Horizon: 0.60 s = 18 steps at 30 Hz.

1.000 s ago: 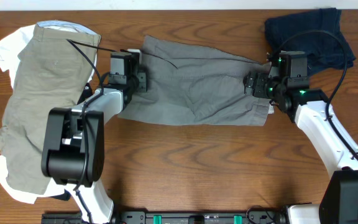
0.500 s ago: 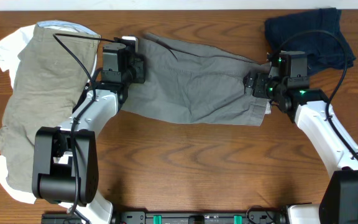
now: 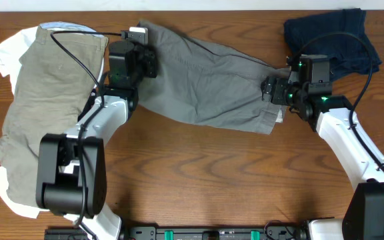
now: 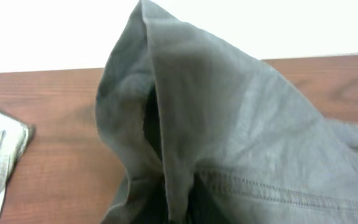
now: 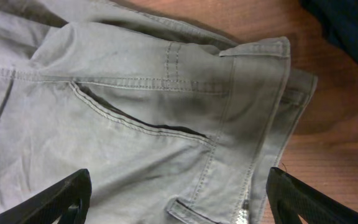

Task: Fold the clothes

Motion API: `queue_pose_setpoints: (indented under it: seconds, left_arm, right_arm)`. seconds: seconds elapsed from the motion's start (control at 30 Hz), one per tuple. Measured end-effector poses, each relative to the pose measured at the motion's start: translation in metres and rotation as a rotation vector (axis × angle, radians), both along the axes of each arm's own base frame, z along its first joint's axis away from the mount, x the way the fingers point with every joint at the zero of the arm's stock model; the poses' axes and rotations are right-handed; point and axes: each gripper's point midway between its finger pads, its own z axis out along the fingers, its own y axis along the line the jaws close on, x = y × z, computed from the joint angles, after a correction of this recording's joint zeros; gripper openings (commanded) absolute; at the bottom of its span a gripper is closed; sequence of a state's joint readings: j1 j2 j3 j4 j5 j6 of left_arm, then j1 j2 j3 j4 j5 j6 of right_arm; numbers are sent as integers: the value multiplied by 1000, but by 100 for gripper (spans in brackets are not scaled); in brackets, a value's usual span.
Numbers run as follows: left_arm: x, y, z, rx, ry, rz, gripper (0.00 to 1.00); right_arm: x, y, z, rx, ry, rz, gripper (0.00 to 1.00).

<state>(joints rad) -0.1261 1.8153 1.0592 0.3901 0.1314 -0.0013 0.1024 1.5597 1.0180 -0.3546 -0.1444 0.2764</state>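
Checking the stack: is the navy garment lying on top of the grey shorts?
No, wood shows between the navy garment and the grey shorts.

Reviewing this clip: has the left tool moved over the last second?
Yes. The left tool has swung toward the far edge of the table, alongside the khaki shorts, pulling its end of the grey shorts with it.

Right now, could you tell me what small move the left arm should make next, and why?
Probably carry the left pincer rightward toward the right pincer. It holds one end of the grey shorts raised, while the waistband lies flat under the open right pincer, so a half fold seems next.
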Motion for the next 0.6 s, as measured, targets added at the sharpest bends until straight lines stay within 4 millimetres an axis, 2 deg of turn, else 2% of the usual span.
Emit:
queue_pose_setpoints:
  seconds: [0.03,0.07,0.1,0.2,0.33,0.5,0.6]
  left_arm:
    - [4,-1,-1,1,-15,-2,50]
    - [8,-1,-4,-1,-27,1,78]
    - [11,-1,-9,-4,-33,4,98]
    - [17,-2,-33,-2,-15,4,98]
    - [12,-1,-63,8,64,4,98]
    - [-3,1,-78,21,166,5,98]
    - [-16,3,-73,28,221,6,98]
  right_arm:
    - [0,0,0,0,0,0,88]
    - [0,0,0,0,0,0,88]
    - [0,0,0,0,0,0,88]
    - [0,0,0,0,0,0,88]
    - [0,0,0,0,0,0,88]
    - [0,-3,-1,-15,0,-11,87]
    - [1,-8,-2,-42,-3,-25,89]
